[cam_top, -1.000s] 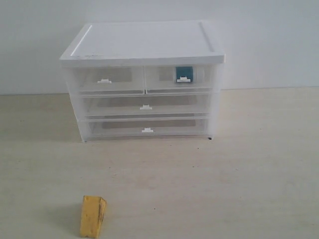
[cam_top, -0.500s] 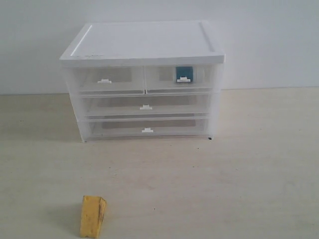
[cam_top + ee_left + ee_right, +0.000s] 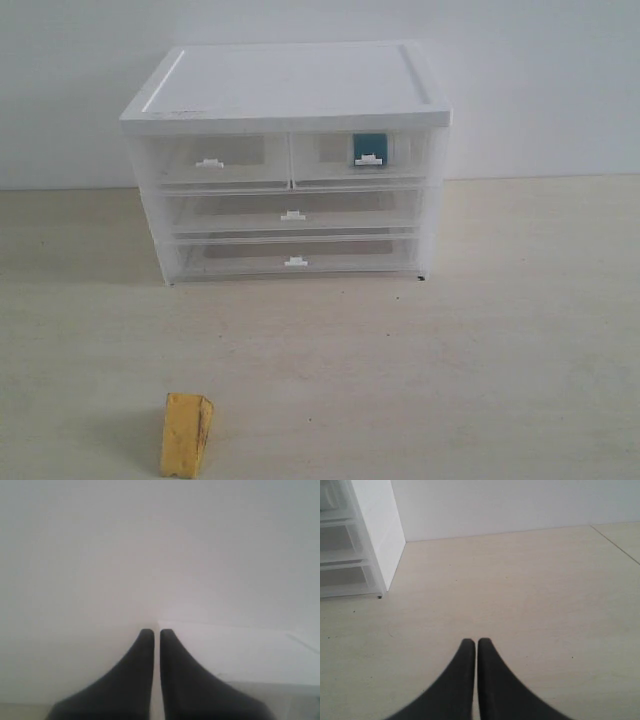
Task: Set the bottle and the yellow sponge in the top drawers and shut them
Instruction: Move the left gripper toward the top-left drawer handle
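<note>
The desk (image 3: 500, 330) fills most of the exterior view, pale and bare-looking, with the white-topped cabinet (image 3: 290, 85) standing at its far side against the wall (image 3: 540, 90). Both top drawers (image 3: 215, 160) sit flush with the cabinet front. Through the clear front of the right-hand one I make out a teal patch just behind the handle. I take that for the bottle (image 3: 369, 148), already stowed and shut in. The left-hand top drawer looks to have nothing in it.

The yellow sponge (image 3: 187, 433) lies flat on the desk at the near left, well apart from the cabinet and forward of its left corner. Its long axis runs roughly from the near edge toward the cabinet, leaning a little to the right at the far end, with the darker edge along its right side.

My left fingers (image 3: 150, 639) are pressed together on nothing, pointing at blank wall and a white surface that I cannot name for sure. My right fingers (image 3: 470, 647) are likewise together and hold nothing, above bare desk with the cabinet's right side off to one side.

Neither wrist view shows the sponge. It lies on my left arm's side, so I judge that arm the nearer one — and a grasp across the sponge's short width looks right.
</note>
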{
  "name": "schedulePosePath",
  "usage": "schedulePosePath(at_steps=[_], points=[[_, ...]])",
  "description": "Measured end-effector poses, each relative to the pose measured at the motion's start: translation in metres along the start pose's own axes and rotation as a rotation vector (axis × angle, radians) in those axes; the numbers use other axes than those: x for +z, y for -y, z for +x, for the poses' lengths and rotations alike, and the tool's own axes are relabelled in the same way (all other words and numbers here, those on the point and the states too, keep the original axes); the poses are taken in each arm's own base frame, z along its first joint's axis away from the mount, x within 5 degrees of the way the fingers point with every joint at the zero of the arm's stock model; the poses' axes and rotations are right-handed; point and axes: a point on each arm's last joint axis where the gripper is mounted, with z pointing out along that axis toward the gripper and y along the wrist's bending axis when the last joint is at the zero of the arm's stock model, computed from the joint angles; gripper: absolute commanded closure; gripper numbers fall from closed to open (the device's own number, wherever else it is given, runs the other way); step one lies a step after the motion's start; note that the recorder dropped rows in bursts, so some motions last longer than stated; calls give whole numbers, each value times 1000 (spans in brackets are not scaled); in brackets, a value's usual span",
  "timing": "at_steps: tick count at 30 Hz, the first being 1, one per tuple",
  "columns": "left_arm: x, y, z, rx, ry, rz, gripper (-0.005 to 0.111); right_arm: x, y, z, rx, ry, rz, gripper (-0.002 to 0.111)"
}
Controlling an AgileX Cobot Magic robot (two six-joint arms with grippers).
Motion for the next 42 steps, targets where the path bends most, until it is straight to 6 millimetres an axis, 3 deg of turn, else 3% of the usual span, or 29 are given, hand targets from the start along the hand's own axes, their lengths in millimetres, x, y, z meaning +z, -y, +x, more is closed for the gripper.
schedulePosePath(at_steps=[4, 10, 29, 42], points=[[29, -3, 25, 3, -87, -13, 102, 0, 0, 0, 0, 0, 0, 108], [53, -4, 58, 26, -158, -5, 102, 0, 0, 0, 0, 0, 0, 108], [78, 50, 132, 77, -210, 98, 102, 0, 0, 0, 0, 0, 0, 108], [102, 67, 161, 62, -200, 107, 101, 0, 0, 0, 0, 0, 0, 108]])
